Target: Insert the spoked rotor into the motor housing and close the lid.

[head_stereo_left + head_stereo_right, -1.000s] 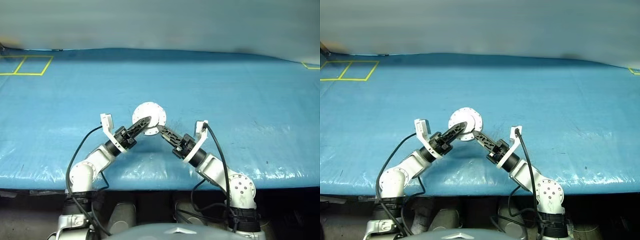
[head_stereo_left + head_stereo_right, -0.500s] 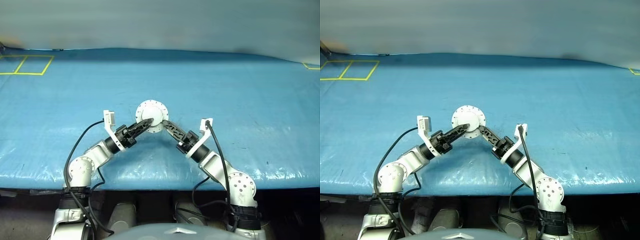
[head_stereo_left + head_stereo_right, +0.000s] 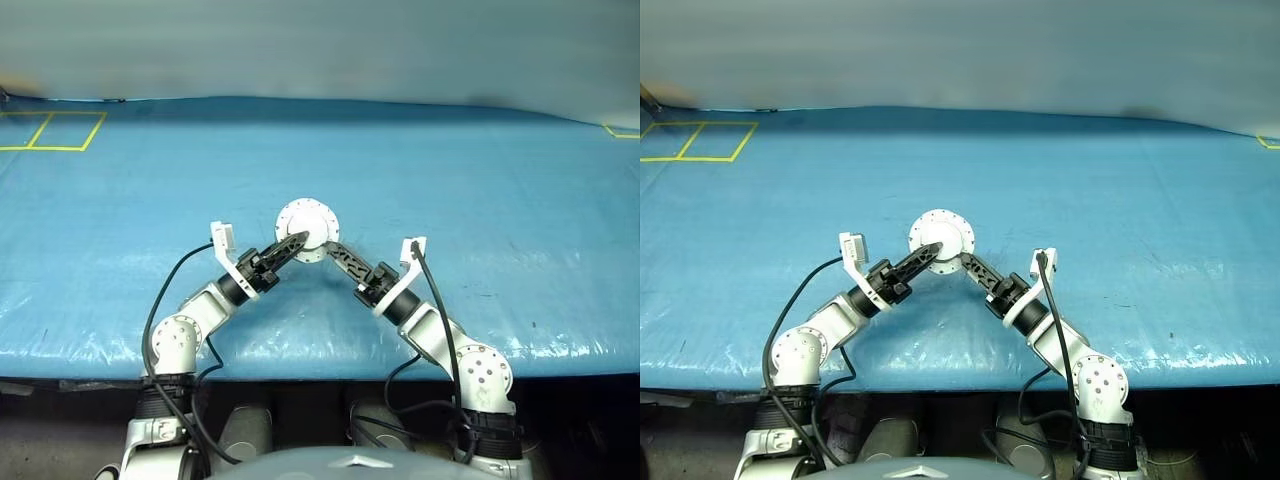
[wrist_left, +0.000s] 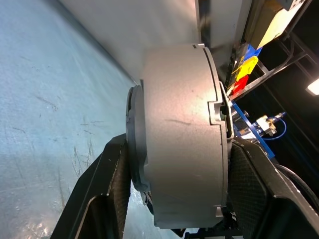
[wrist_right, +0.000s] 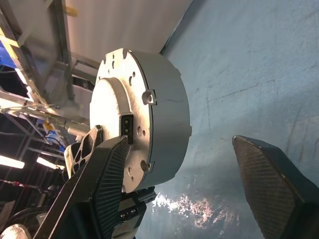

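Across most of the head views I see the blue plastic-covered table [image 3: 480, 180], stretching from its front edge, well above the frame's bottom, up to a pale wall, with yellow tape squares [image 3: 52, 130] in the upper left corner and a scrap of yellow tape at the far right edge.

At the centre of the frame, a little below the middle, I have the motor housing [image 3: 307, 230], a round silver drum with its lid shut flat on it, the plain bolt-holed face turned up toward my head camera. In the left wrist view the same drum [image 4: 179, 134] shows side-on as a grey cylinder with a seam and a notch near one end; I cannot see inside it, so I cannot tell where the spoked rotor is.

Coming up from the lower left, my left gripper [image 3: 296, 243] clamps the housing: the wrist view shows one black finger [image 4: 112, 184] pressed on one flat face and the other on the opposite face.

From the lower right, my right gripper [image 3: 330, 249] reaches toward the housing's lower right edge with its jaws spread wide. In its wrist view one finger [image 5: 107, 169] lies against the drum's holed face [image 5: 149, 129] while the other stands well clear over the table.
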